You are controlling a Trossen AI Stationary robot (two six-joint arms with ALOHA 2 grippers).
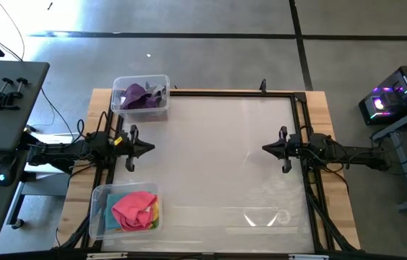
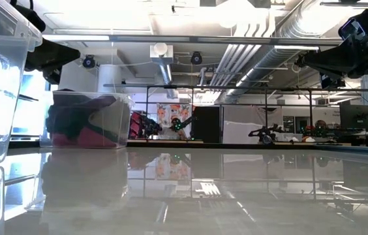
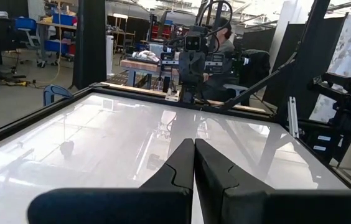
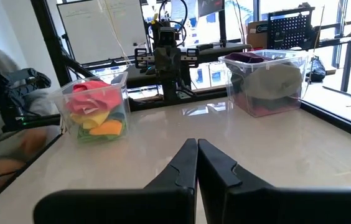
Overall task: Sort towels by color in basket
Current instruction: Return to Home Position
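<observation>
Two clear plastic baskets stand on the table's left side. The far one (image 1: 141,94) holds purple, grey and dark towels (image 4: 269,78). The near one (image 1: 125,210) holds magenta, yellow, orange and green towels (image 4: 94,109). My left gripper (image 1: 151,148) is shut and empty at the table's left edge, between the two baskets, pointing level toward the right. My right gripper (image 1: 265,149) is shut and empty at the right edge, pointing level toward the left. Both sets of shut fingertips show in the wrist views (image 3: 194,146) (image 4: 197,146).
The glossy white table top (image 1: 218,166) lies between the two grippers, framed by a black rail (image 1: 301,137). A grey side table with clamps (image 1: 5,94) stands off to the left, and equipment (image 1: 398,97) to the right.
</observation>
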